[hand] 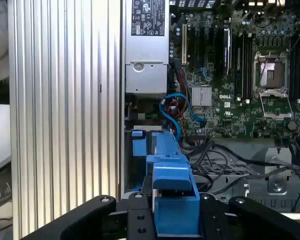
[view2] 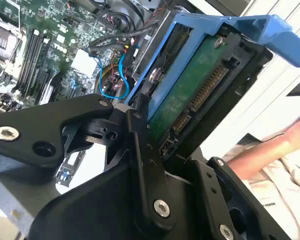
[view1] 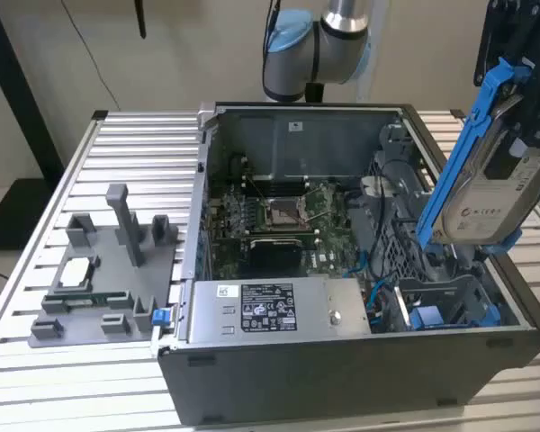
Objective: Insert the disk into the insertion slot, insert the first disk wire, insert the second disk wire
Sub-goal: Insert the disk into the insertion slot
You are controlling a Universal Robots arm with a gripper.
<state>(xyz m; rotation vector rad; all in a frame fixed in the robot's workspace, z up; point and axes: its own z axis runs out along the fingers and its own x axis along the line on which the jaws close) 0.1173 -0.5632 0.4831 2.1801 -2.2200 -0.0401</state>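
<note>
A ribbed aluminium table [view1: 135, 153] carries the open computer case [view1: 342, 378], with its motherboard [view1: 288, 211] bare in the middle. At the exterior view's upper right, the gripper [view1: 525, 121] is clenched on the disk [view1: 497, 193], blue frame [view1: 457, 153] and all. The disk is steeply tilted and hangs over the case's right end. The insertion slot [view1: 454, 292] waits below at lower right, untouched. In the second wrist view the disk's green circuit board [view2: 190, 95] faces the camera.

Plain beige wall [view1: 180, 54] behind, a slatted aluminium counter [view1: 135, 144] out front, and a black post [view1: 22, 99] leaning at the exterior view's left.
</note>
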